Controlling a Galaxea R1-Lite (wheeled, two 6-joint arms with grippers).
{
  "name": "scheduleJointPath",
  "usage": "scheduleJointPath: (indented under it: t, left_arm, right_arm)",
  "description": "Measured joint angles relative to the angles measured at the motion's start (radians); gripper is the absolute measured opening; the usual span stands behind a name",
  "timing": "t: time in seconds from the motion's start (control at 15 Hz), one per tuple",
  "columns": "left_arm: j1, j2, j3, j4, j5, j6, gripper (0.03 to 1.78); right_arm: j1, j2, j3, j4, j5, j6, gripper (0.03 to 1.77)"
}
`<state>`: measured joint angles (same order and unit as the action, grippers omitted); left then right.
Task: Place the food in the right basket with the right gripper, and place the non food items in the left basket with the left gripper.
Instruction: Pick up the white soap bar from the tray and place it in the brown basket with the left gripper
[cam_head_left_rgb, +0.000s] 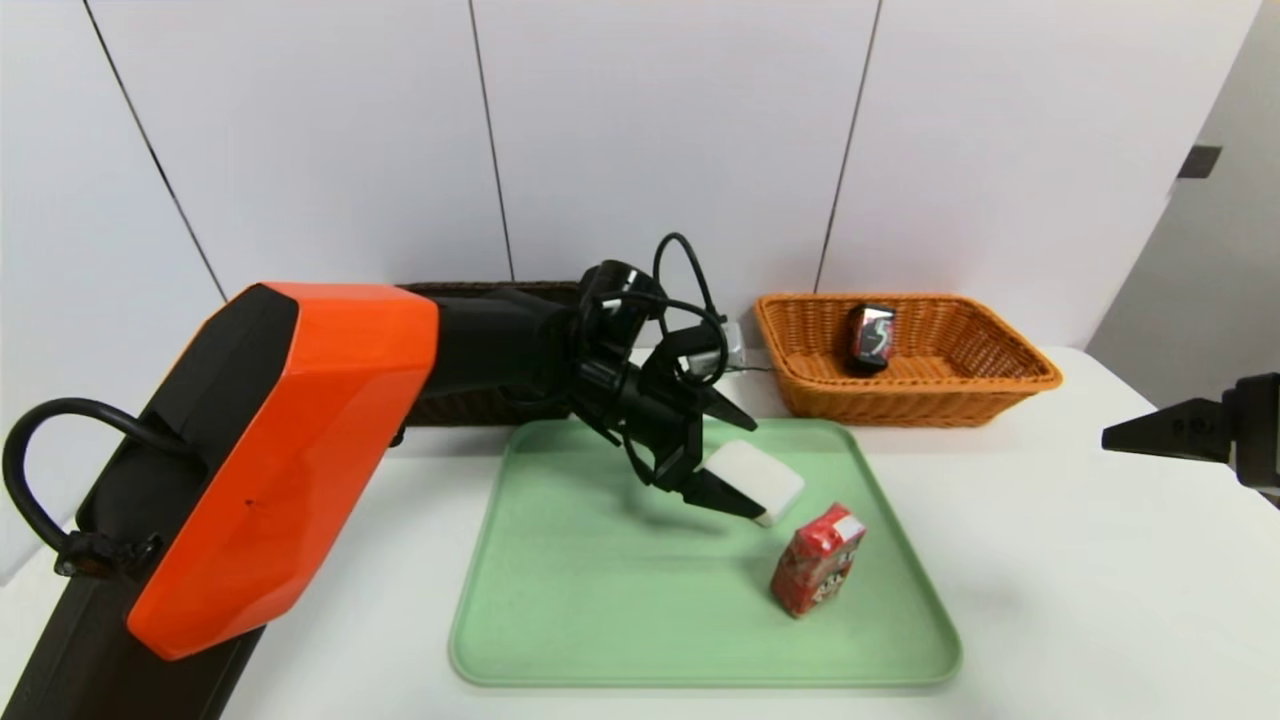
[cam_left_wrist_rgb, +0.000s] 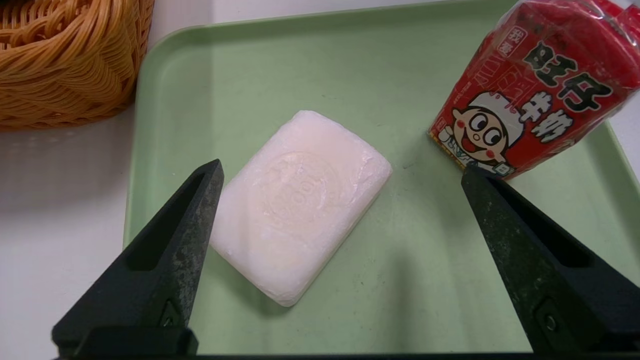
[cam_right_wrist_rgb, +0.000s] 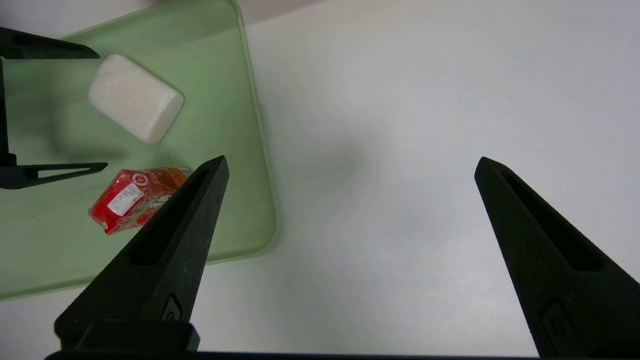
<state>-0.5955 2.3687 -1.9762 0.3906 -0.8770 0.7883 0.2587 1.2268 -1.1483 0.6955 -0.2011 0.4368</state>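
A white rounded block (cam_head_left_rgb: 772, 470) (cam_left_wrist_rgb: 300, 205) (cam_right_wrist_rgb: 135, 97) lies flat on the green tray (cam_head_left_rgb: 600, 600). My left gripper (cam_head_left_rgb: 755, 470) (cam_left_wrist_rgb: 342, 169) hangs open just over it; the block sits close to one finger, and neither finger grips it. A red carton (cam_head_left_rgb: 818, 560) (cam_left_wrist_rgb: 540, 90) (cam_right_wrist_rgb: 132, 200) stands on the tray beside the block. The orange right basket (cam_head_left_rgb: 1000, 385) holds a dark packet (cam_head_left_rgb: 870, 338). The dark brown left basket (cam_head_left_rgb: 470, 408) is mostly hidden behind my left arm. My right gripper (cam_head_left_rgb: 1150, 435) (cam_right_wrist_rgb: 352, 160) is open and empty over bare table to the right of the tray.
The white table (cam_head_left_rgb: 1050, 600) runs around the tray. A white wall stands close behind both baskets. My left arm's orange segment (cam_head_left_rgb: 290, 450) fills the left foreground. A small grey box with a cable (cam_head_left_rgb: 735, 345) sits between the baskets.
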Motion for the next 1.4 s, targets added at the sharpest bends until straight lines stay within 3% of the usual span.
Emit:
scheduleJointPath:
  t: [0.47,1.4]
  left_arm:
    - [-0.001,0.041,-0.011,-0.085,0.029,-0.007,1.69]
    - [-0.003,0.09,-0.01,-0.089,0.059,-0.009,1.69]
  right_arm:
    - [-0.001,-0.009,0.018,-0.003,0.0,0.002,1.7]
    - [-0.001,-0.006,0.019,-0.026,0.0,0.004,1.7]
